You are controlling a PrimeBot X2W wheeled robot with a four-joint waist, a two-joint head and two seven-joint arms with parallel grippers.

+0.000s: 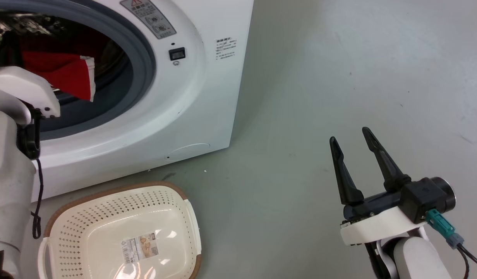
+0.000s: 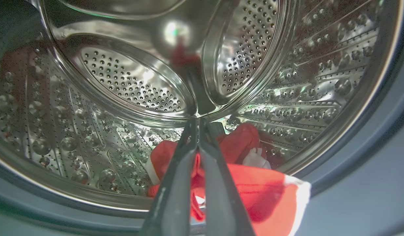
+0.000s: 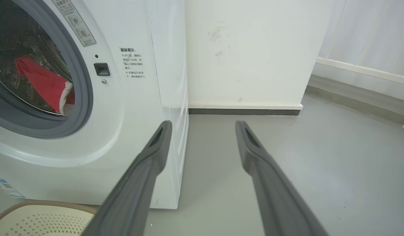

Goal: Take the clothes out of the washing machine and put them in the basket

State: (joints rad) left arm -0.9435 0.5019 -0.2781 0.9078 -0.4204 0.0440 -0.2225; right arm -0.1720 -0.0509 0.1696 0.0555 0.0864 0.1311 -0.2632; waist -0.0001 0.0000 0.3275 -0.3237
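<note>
Washing machine [image 1: 192, 97] fills the upper left of the head view, porthole open. Grey floor [image 1: 339, 77] takes the right half.

Basket [image 1: 107, 192] sits bottom left of the head view, just in front of the machine's base, with nothing in it but its label.

Clothes [image 1: 64, 73]: red with a white edge, hanging in the porthole mouth at top left. In the left wrist view they drape over the lower lip, bottom centre, with more red and a white bit bunched on the drum [image 2: 130, 82] floor behind.

Left gripper [image 2: 198, 122] is inside the drum, fingers pressed together, red fabric showing in the slit between them. I read that as a pinch on the clothes. The bite looks thin.

Right gripper [image 1: 349, 134] is at lower right, fingers spread, holding nothing, well apart from the machine.

Risks from here:
- Thin pinch could slip on the way out, so the garment drops back or lands on the floor short of the basket.
- The hem could drag on the grey gasket [image 1: 145, 58] and snag.
- The bunched piece behind may be tangled with the held one and come out too, then fall.
- The basket is low and close to my left arm [image 1: 10, 174], so a swing could knock it.
</note>
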